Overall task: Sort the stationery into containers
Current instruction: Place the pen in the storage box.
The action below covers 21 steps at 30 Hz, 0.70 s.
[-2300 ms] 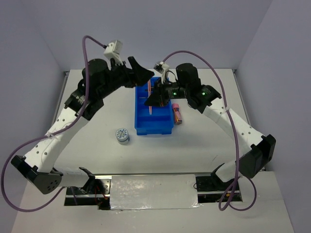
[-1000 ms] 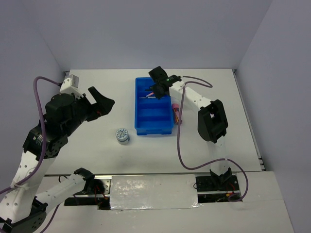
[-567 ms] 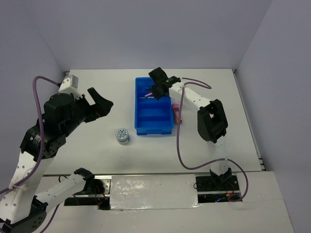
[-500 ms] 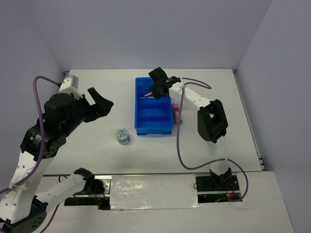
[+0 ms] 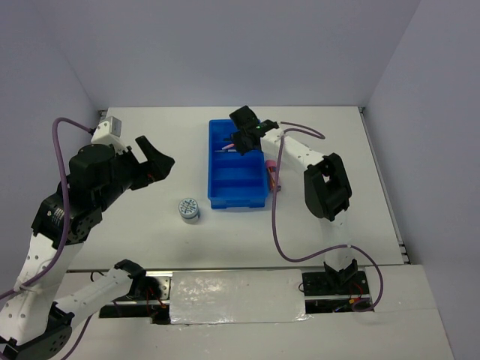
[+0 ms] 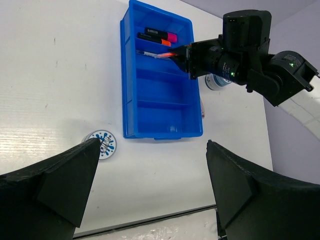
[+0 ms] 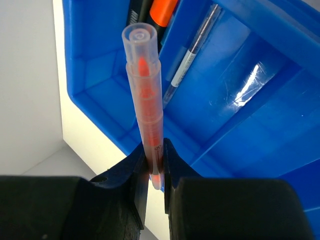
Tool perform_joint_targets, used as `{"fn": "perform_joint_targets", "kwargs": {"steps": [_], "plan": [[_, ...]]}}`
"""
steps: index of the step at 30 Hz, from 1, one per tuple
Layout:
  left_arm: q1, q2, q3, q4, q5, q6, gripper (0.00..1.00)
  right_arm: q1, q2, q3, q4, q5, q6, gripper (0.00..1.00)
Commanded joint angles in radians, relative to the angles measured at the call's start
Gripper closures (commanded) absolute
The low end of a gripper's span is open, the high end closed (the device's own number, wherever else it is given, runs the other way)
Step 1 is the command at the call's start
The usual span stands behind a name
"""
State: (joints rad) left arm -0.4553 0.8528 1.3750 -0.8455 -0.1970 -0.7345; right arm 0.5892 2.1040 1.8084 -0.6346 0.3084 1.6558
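Left claw (image 5: 155, 154) has drawn back, spread wide; right wrist view shows right claw (image 7: 153, 160) pinching orange pen (image 7: 144, 85)

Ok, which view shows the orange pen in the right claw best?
Right wrist: the orange pen fills the frame, pinched by the right claw above the blue tray. Left wrist shows it small at the claw's tip; top external shows only a faint sliver.

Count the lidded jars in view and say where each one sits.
2. One lidded jar lies on the table left of the blue tray's near end; the other sits right of the tray, partly hidden behind the right gripper. Others may be hidden.
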Motion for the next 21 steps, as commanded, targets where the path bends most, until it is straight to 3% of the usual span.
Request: {"fn": "perform_joint_targets", "kwargs": {"steps": [1, 12, 21], "plan": [[0.000, -0.014, 0.013, 0.016, -0.001, 0.004, 0.01, -0.008, -0.029, -0.024, 0.038, 0.005, 0.019, 1.00], [0.000, -0.061, 0.001, -0.009, -0.012, -0.008, 0.01, -0.008, -0.036, -0.060, 0.099, -0.017, 0.076, 0.99], [0.000, -0.087, -0.010, -0.013, -0.032, 0.010, 0.01, -0.006, -0.006, 0.002, 0.029, 0.029, 0.144, 0.94]]}}
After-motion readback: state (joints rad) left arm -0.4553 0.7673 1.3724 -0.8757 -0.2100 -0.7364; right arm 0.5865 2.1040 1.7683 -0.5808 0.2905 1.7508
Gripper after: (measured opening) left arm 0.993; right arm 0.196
